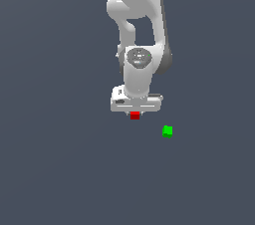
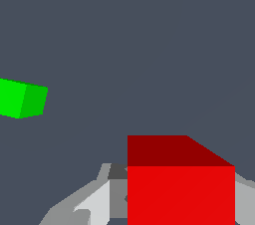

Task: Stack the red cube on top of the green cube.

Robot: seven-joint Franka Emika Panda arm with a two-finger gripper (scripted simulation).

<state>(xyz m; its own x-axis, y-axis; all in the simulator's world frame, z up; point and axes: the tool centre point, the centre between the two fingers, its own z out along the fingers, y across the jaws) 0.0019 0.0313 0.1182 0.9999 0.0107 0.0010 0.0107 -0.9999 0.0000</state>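
Note:
The red cube [image 1: 134,115] sits right under the white hand of my gripper [image 1: 135,114], between its fingers. In the wrist view the red cube [image 2: 180,189] fills the space between the two grey fingers [image 2: 94,204], which press against its sides. The gripper [image 2: 179,206] is shut on it. The green cube [image 1: 167,131] lies on the dark grey floor, apart from the red cube, toward the exterior view's right and a little nearer the camera. It also shows in the wrist view [image 2: 22,98]. I cannot tell how high the red cube is above the floor.
The white arm [image 1: 139,25] rises behind the gripper toward the top of the exterior view. The floor [image 1: 60,159] is a plain dark grey surface with no other objects in sight.

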